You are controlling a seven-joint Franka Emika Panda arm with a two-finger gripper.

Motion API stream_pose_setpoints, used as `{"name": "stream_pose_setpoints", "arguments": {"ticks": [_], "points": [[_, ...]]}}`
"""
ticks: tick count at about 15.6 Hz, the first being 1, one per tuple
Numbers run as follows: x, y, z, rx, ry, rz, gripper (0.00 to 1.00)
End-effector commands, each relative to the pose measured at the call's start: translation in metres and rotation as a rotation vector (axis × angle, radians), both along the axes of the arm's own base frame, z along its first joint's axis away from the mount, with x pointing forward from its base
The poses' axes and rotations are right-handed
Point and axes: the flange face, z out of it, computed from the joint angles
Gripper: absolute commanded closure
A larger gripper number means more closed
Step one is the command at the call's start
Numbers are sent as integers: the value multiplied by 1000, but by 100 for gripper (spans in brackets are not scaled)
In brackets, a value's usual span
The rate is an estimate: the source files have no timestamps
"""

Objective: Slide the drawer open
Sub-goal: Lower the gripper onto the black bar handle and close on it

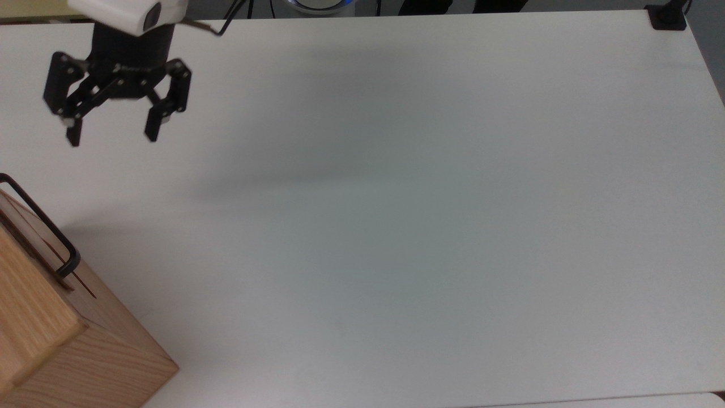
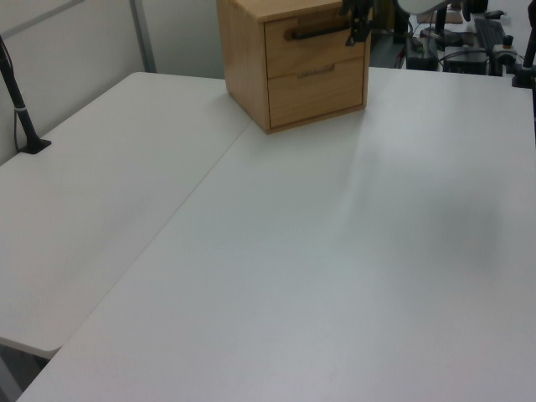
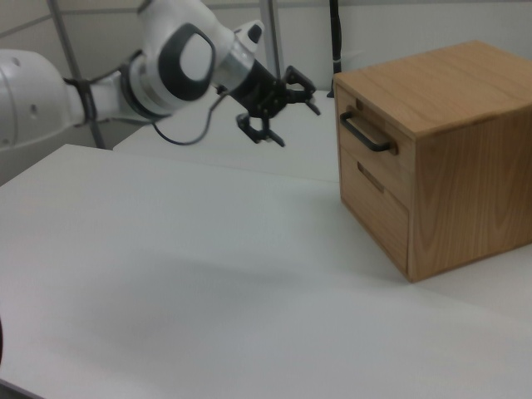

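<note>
- hovering above the white table [image 1: 396, 226], the black two-finger gripper [image 1: 111, 135] has its fingers spread and holds nothing.
- the light oak drawer [image 3: 371, 154] with a long black bar handle [image 3: 364, 134] sits closed, toward the right view's right of the gripper, well apart.

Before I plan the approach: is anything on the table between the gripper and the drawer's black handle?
Nothing: in the top view, bare white table separates the open gripper from the drawer handle. The right view agrees.

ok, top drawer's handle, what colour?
Black handle on the light-oak drawer; clearest in the right view.
</note>
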Motion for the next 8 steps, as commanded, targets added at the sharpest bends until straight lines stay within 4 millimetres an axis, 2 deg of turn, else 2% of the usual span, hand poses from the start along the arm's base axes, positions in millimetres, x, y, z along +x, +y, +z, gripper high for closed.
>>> {"name": "stream_pose_setpoints", "arguments": {"ticks": [1,2,5,7,8], "points": [[23,-15,-25,-102,-70,94,4],[28,-19,-34,-123,-94,121,11],[35,-29,-49,-173,-135,173,17],[43,-37,-46,-205,-164,188,22],[46,-40,-50,-222,-160,195,28]]}}
